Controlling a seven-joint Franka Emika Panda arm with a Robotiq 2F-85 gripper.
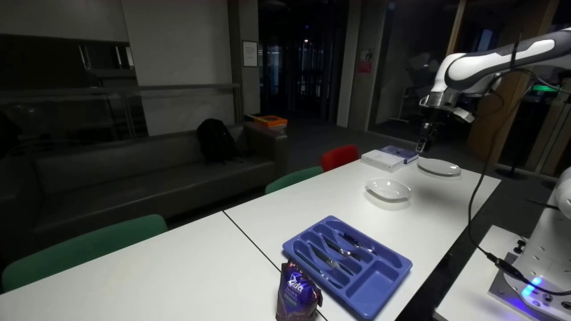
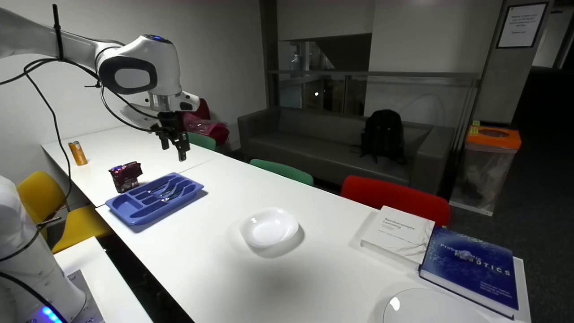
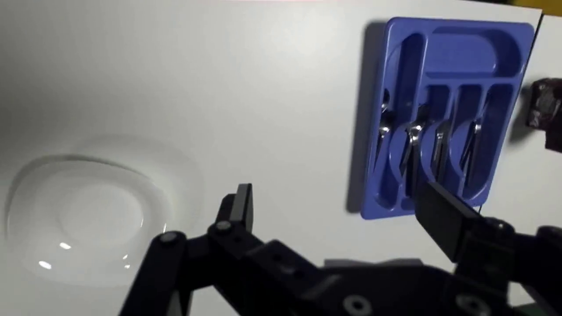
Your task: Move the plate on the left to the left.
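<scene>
The plate (image 1: 388, 190) is small, round, white and slightly bowl-like with a raised rim. It rests upright on the white table and also shows in an exterior view (image 2: 269, 228). In the wrist view the plate (image 3: 99, 219) lies at the lower left, outside the fingers, its right edge near the left finger. My gripper (image 3: 336, 193) is open with nothing between its fingers. In both exterior views the gripper (image 1: 423, 145) (image 2: 174, 150) hangs well above the table, apart from the plate.
A blue cutlery tray (image 2: 128, 204) and a dark snack bag (image 1: 296, 294) stand on one side of the plate. A flatter white plate (image 1: 439, 166), a white book (image 2: 397, 233) and a blue book (image 2: 468, 267) lie on the other. An orange can (image 2: 78, 153) stands farther off.
</scene>
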